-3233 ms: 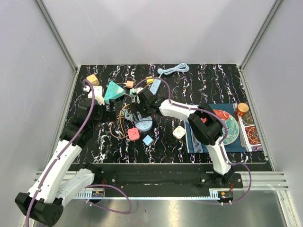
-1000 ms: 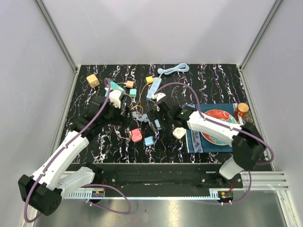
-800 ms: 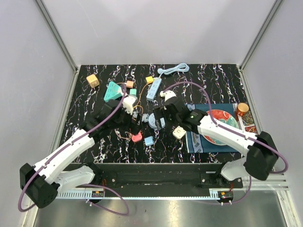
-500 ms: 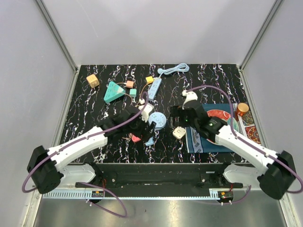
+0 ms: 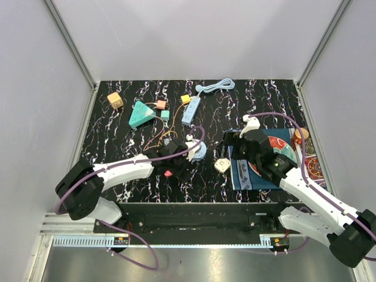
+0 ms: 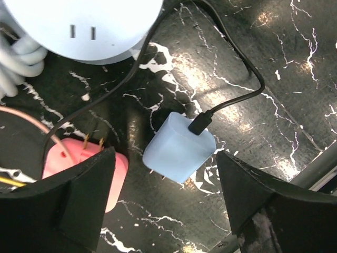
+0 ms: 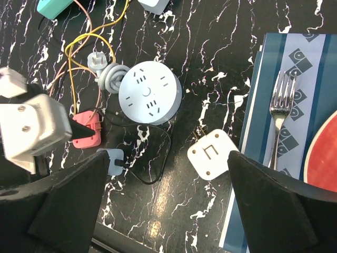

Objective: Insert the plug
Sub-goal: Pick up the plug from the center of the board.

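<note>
A small light-blue plug [image 6: 179,147] with a black cable [image 6: 239,66] lies flat on the black marbled table. My left gripper [image 6: 165,154] hangs just over it, open, one finger on either side, touching nothing. The round light-blue socket [image 6: 89,23] lies just beyond it, also seen as the socket [image 5: 198,151] and the socket [image 7: 150,92]. In the top view the left gripper [image 5: 182,164] hides the plug. My right gripper [image 7: 168,158] is open and empty, high near a white square adapter [image 7: 212,154].
A pink plug [image 6: 79,163] lies close left of the blue one. A placemat [image 7: 263,121] with a fork [image 7: 279,110] and plate [image 5: 276,154] is on the right. A blue power strip [image 5: 190,110], teal triangle [image 5: 141,114], yellow cube [image 5: 115,100] and tangled cords lie farther back.
My left arm has swung right and toward the near edge, ending over the blue plug. My right arm has drawn back rightward from the round socket toward the placemat.
</note>
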Available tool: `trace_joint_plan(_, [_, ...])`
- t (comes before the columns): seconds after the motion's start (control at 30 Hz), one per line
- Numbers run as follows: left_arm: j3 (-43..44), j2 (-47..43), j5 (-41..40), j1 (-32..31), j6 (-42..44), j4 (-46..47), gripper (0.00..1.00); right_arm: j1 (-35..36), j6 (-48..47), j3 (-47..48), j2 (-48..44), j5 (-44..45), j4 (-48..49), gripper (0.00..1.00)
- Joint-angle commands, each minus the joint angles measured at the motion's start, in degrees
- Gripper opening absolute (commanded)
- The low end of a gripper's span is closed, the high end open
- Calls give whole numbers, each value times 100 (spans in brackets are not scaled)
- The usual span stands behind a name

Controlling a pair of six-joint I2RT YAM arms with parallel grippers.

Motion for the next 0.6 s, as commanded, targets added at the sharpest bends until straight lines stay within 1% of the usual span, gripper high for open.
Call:
trace_joint_plan(0.0, [98,296,528,-51,172,335,79,-41,-36,11,-12,-175,295,100])
trace_joint_plan(0.03, [115,349,599,-60,172,309,77,-41,-36,2,-20,-184,304,100])
trace_joint_plan(0.13, [168,543,749,-86,163,273,76,-32,-54,2,-20,-219,330,100])
trace_joint_plan(0.17, [186,622,792,-104,163,264,73,-32,-45,11,-12,-228,330,100])
trace_joint_plan(0.3, [265,798,916,-174,137,168,72,-41,-54,2,6,-280,365,100])
trace_joint_plan(0.37, [265,833,916,-227,119,124,68,-32,-54,11,15,-298,366,100])
trace_joint_plan(0.43, [256,816,890,-262,119,115,60,-41,-54,28,15,-307,374,100])
trace_joint_plan(0.5, [256,781,820,-297,110,132,56,-32,-54,63,23,-325,374,100])
trace_joint_plan(0.57, [230,728,811,-315,110,133,47,-32,-27,81,-3,-351,357,99])
